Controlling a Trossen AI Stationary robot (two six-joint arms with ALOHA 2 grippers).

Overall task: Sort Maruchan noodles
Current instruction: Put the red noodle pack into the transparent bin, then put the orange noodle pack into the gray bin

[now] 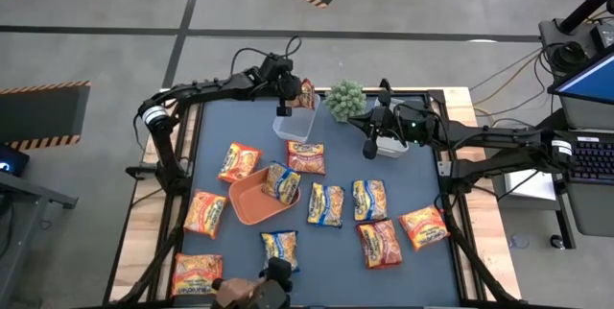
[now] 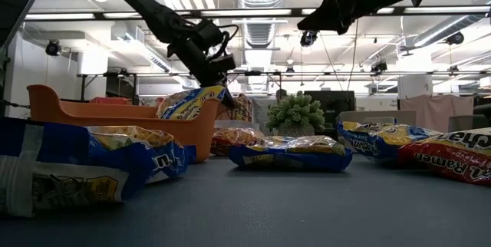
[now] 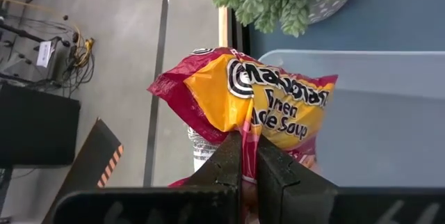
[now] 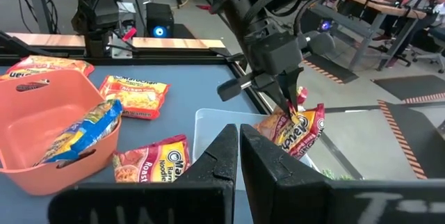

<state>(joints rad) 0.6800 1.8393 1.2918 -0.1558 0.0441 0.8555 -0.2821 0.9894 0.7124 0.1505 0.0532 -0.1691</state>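
Green plant (image 1: 345, 100) beside held packet (image 1: 306, 93).

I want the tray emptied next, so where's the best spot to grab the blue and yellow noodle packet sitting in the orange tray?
Grip the blue and yellow packet by its raised end, coming from above. It leans tilted on the orange tray wall, so that crinkled edge likely sticks up free for the jaws.

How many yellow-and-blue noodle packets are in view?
4 yellow-and-blue packets: one in the orange tray, two side by side right of it, one near the front edge. Others could be hidden.
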